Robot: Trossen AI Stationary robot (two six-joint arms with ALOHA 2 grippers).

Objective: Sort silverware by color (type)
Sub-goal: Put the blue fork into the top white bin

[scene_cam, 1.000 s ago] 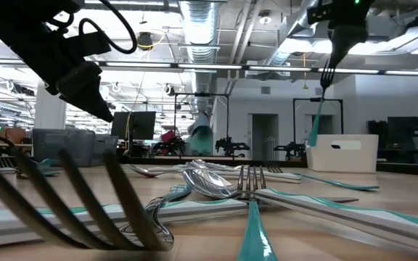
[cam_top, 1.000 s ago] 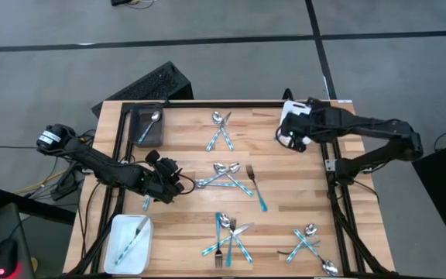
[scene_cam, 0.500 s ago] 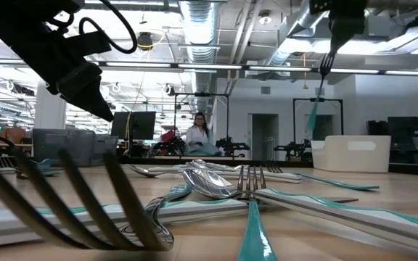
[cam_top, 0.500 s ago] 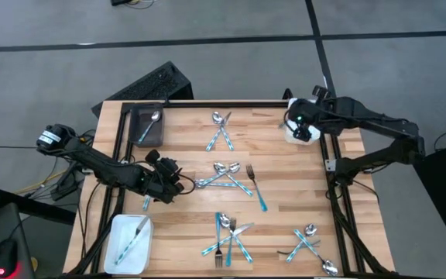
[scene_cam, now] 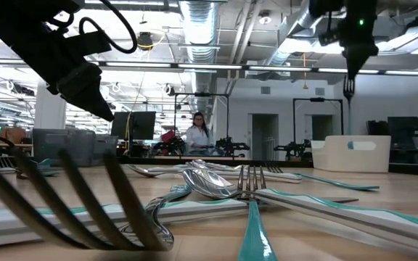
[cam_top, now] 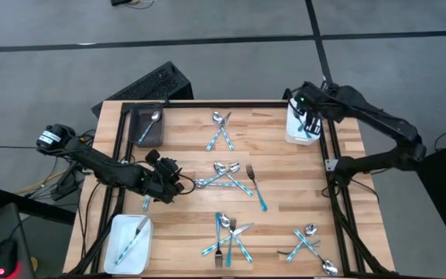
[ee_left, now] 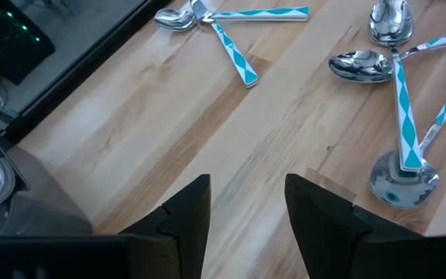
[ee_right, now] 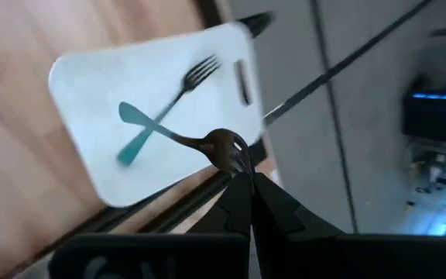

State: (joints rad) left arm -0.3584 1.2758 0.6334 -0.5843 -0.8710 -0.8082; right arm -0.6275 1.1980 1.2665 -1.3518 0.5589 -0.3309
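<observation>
Right gripper (cam_top: 310, 124) hangs over the white tray (ee_right: 91, 167) at the table's far right corner, pinching a fork (ee_right: 227, 151) by its head, with another fork (ee_right: 165, 108) lying inside. Let go off-center and it could catch the rim and tip out. Left gripper (ee_left: 246, 205) waits spread open mid-table – more silverware (cam_top: 227, 177) sits near it

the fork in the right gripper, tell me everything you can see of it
The fork is a small one with a dull, dark brownish head and a slim teal handle. The right gripper is shut on its tines, so it hangs handle down over the white tray at the table's far right corner. Its handle reaches into the tray, where another fork already lies. Whether they touch is unclear.
</observation>
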